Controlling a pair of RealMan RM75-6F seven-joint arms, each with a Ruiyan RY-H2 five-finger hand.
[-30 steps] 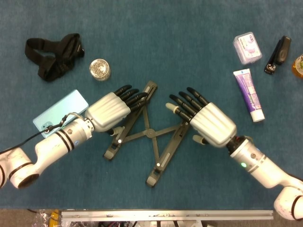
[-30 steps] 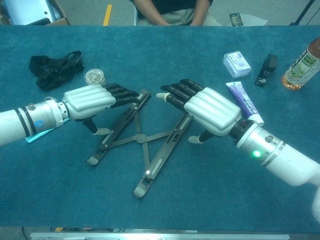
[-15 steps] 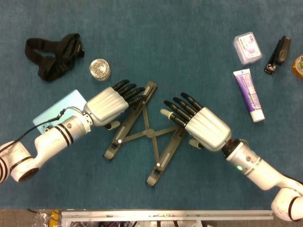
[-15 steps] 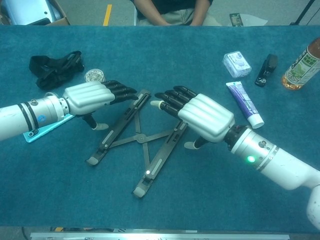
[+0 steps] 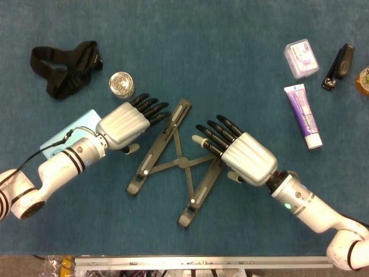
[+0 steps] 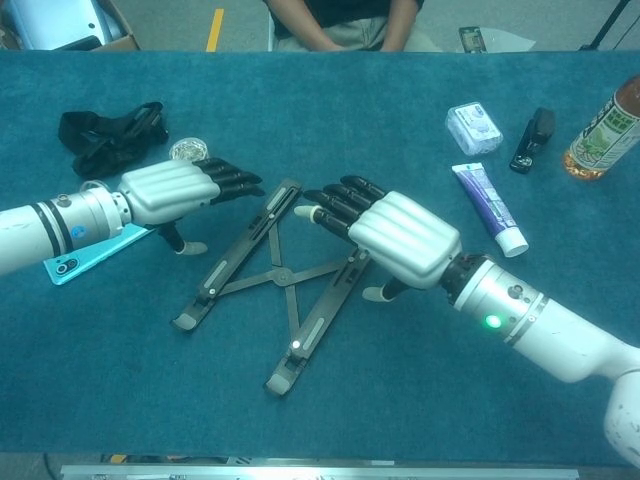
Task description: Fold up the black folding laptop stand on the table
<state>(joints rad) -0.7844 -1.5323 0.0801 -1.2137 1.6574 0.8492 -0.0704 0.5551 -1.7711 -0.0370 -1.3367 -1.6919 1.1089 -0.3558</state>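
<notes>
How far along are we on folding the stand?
Nothing looks done: the black laptop stand still lies spread in an X on the table. In hand: the right hand hovers over its right rail, fingers extended; the left hand sits beside the left rail, holding nothing. Left: push both rails together.

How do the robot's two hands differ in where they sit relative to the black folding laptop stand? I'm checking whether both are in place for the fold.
The left hand sits beside the black folding laptop stand, its fingers pointing toward the left rail's far end. The right hand lies over the stand's right rail, its fingers reaching inward between the rails. The left hand is farther up the table than the right. Both are open, palm down, holding nothing.
</notes>
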